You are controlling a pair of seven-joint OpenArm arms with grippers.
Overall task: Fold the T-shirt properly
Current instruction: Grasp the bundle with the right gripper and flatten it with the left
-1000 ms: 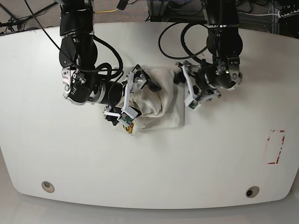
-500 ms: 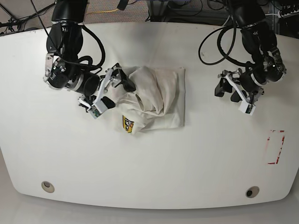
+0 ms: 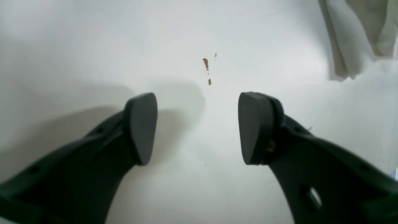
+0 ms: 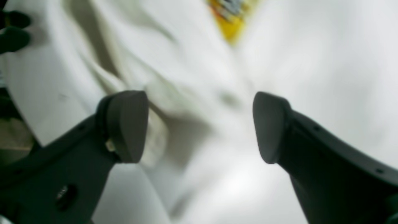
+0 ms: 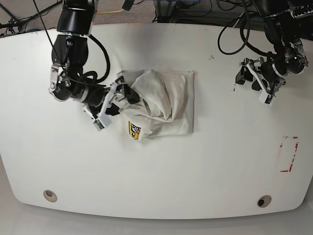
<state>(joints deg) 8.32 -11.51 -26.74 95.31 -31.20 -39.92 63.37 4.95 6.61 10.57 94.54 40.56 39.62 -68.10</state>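
the white bench (image 5: 161,176) carries the t-shirt (image 5: 164,105), a cream bundle crumpled and loosely folded near its middle toward the far edge. the right claw (image 5: 113,100) sits at the shirt's edge with its jaws spread and nothing between them, while the left claw (image 5: 254,81) hangs well apart over bare bench, jaws likewise spread and empty. a small yellow badge (image 5: 134,130) peeks out at the shirt's near corner, its print too small to read, and red tape marks (image 5: 288,154) sit near one bench end.

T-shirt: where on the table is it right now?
In the base view the T-shirt lies bunched on the table, left of centre towards the far edge, beside the open right gripper; the left gripper is well away.
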